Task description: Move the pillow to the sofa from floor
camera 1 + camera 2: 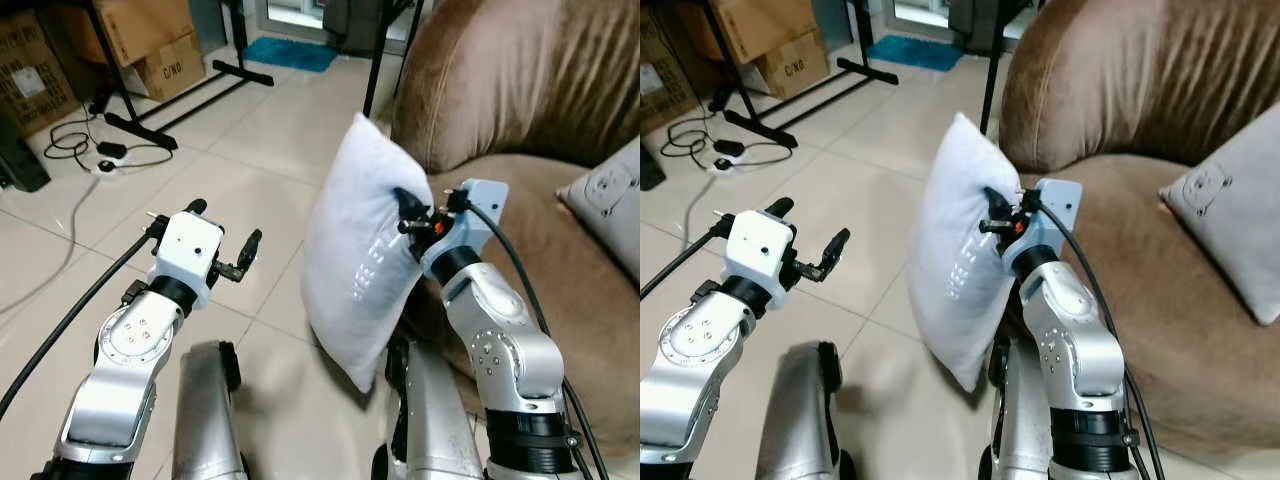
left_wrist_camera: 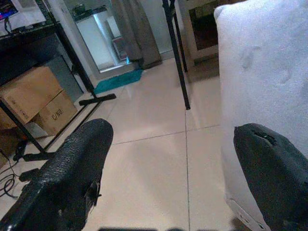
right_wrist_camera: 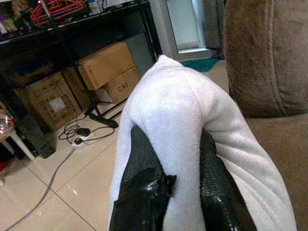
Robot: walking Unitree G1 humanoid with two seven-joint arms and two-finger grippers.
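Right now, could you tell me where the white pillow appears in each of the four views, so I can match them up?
Left eye view: white pillow at centre, pinched by the right gripper.
Right eye view: centre-left, before the brown sofa.
Left wrist view: beside one finger.
Right wrist view: bunched between both fingers.
Shared landmark: the cardboard boxes.

Soft even daylight, wrist views slightly blurred

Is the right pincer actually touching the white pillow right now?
Touching. In the right wrist view the right pincer has both black fingers pressed into the white pillow, pinching a fold of it between them.
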